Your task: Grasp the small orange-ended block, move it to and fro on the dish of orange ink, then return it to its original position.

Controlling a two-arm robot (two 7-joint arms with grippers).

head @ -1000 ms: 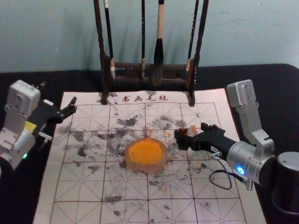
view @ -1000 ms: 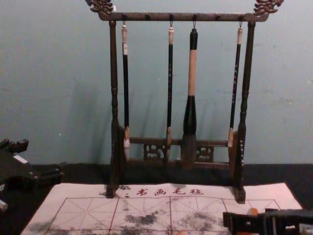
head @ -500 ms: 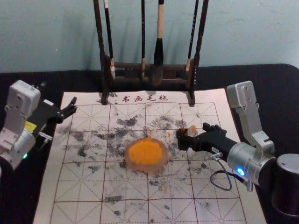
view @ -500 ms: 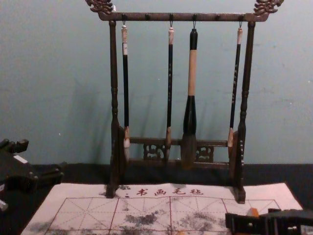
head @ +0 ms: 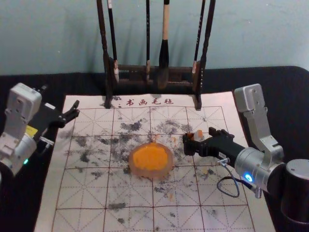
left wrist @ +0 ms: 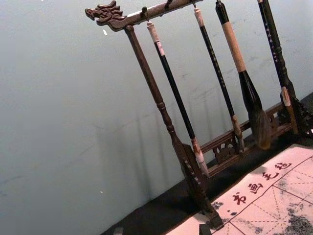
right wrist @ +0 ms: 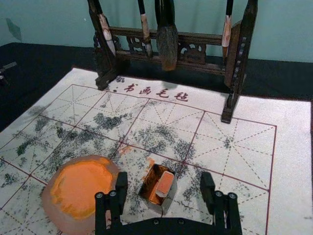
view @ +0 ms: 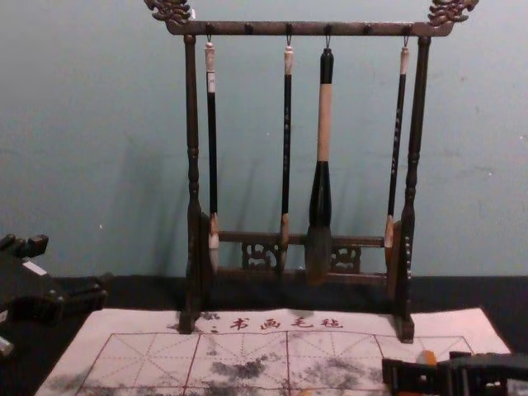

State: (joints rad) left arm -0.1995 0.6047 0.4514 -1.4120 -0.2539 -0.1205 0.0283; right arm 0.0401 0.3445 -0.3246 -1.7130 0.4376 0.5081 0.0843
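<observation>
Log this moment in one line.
right hand: open, near block | block: ungripped, leaning in box | ink dish: left of box | left hand: open, at mat's left edge

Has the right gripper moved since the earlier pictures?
Hardly, the right gripper is in almost the same place beside the ink dish in the head view.

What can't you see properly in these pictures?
Orange-ended block, bottom end: right wrist view, hidden inside the little box.
Ink dish, one part: right wrist view, behind the right gripper.
Big brush, top: head view, cut off by the top edge.
Handle writing: chest view, too small.
</observation>
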